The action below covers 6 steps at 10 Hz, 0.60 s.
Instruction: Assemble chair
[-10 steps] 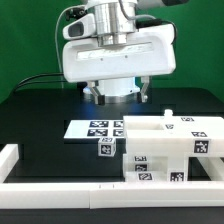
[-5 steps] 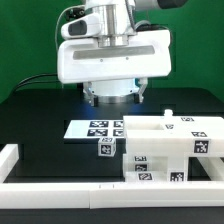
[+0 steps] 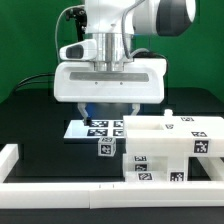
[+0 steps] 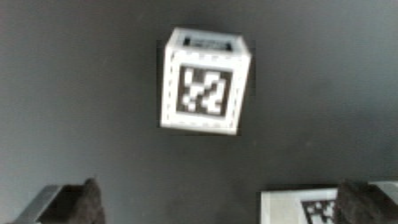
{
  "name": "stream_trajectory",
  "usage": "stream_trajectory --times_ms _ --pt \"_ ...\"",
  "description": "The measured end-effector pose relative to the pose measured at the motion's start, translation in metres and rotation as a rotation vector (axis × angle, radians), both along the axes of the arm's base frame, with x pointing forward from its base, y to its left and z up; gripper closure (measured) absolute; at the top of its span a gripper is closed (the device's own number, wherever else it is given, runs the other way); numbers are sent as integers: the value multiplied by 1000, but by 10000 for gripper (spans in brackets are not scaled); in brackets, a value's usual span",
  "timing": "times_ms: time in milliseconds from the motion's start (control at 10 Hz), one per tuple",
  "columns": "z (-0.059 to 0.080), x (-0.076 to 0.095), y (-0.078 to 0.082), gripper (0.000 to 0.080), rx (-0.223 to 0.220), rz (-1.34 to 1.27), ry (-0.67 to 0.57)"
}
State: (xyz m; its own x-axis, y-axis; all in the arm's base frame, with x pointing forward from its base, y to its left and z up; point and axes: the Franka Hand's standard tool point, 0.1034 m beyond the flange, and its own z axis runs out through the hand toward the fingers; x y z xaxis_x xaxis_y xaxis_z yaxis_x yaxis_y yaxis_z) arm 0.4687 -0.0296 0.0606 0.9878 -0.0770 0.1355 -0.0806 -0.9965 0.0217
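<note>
A green backdrop (image 3: 25, 40) stands behind the black table (image 3: 32, 112), which is edged by a low white rail (image 3: 60, 187).

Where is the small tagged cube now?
The small cube stands on the table a little in front of the marker board, to the exterior view's left of the joined chair pieces.

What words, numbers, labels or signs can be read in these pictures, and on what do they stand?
No readable words, brands or numbers anywhere.
Small white plastic cube: black-and-white square tag, a pattern, no letters.
Flat white marker board: square tags only.
White blocky assembled chair pieces: square tags; any small print is too blurred to read.
</note>
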Motion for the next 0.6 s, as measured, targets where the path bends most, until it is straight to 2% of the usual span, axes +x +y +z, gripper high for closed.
stream_trajectory --times_ms 200,400,600 --pt "-3 -3 -5 150 3 -25 6" --pt "-21 -14 -14 150 8 -70 45" --pt "-28 -16 -20 150 21 -92 69"
